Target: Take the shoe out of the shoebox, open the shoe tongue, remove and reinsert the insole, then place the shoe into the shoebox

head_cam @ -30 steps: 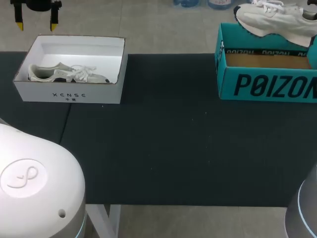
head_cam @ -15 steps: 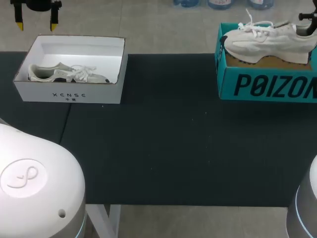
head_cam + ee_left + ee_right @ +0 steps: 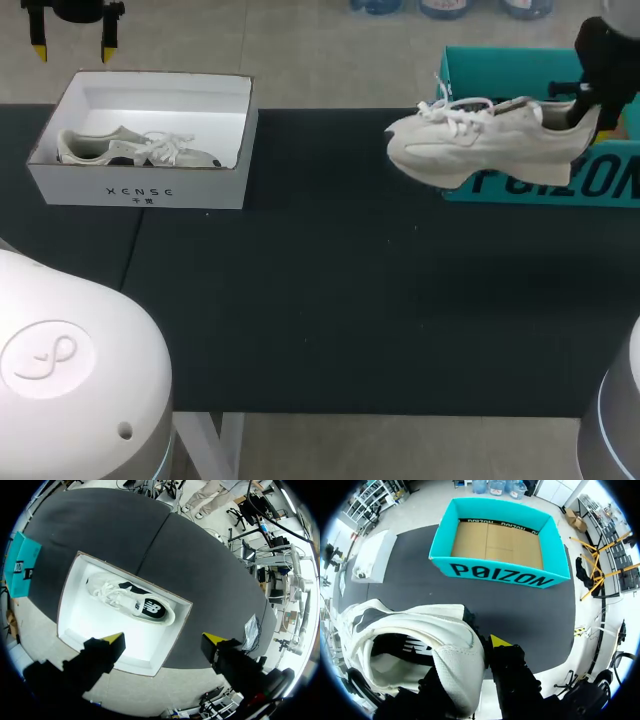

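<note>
head overhead, wrists downward, teal shoebox (image 3: 500, 66) shared

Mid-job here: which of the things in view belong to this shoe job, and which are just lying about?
In the job: white shoe, held off the table in the right gripper; empty teal shoebox.

Lying about, as far as I can judge: white shoebox; second shoe inside it; left gripper, open beyond that box.

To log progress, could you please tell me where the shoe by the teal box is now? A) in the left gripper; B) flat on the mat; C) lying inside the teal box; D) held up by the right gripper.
D: the right gripper pinches the shoe at its heel, lifted in front of the empty teal box.
</note>
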Robot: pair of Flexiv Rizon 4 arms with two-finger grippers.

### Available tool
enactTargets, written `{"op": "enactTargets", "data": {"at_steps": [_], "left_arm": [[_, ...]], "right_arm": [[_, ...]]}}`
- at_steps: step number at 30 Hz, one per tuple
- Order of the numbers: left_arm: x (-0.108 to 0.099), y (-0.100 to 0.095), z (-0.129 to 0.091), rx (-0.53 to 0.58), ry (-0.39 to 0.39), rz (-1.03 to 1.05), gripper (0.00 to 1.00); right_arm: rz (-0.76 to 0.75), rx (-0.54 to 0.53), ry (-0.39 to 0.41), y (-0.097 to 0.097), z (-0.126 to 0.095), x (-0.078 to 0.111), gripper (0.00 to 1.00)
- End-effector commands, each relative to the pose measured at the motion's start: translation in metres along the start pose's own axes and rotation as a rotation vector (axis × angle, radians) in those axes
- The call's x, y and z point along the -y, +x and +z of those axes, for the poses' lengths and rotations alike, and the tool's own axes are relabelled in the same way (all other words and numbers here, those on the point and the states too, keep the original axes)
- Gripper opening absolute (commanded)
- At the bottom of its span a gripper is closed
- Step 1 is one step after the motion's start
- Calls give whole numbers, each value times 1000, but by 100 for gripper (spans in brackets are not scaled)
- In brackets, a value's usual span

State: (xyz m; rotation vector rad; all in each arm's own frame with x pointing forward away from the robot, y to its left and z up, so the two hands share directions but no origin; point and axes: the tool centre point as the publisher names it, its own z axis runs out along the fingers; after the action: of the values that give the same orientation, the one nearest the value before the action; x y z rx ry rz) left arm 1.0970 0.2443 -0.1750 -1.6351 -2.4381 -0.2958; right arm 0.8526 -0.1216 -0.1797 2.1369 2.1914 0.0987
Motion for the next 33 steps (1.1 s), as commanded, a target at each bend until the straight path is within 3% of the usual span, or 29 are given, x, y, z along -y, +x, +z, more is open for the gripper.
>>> {"op": "enactTargets", "data": {"at_steps": [1, 14, 24, 29, 33], "left_arm": [[-1, 0, -1, -3, 1, 1, 100], [-1, 0, -1, -3, 1, 1, 100], [-1, 0, -1, -3, 1, 1, 100], [-1, 0, -1, -3, 1, 1, 100], [-1, 0, -1, -3, 1, 1, 100]], "right_arm": [[-10, 16, -164, 32, 13, 18, 0], [-6, 45, -46, 106, 69, 58, 0], [31, 59, -19, 156, 89, 61, 0], [96, 70, 8, 169, 91, 62, 0], [117, 111, -31, 185, 93, 63, 0]]}}
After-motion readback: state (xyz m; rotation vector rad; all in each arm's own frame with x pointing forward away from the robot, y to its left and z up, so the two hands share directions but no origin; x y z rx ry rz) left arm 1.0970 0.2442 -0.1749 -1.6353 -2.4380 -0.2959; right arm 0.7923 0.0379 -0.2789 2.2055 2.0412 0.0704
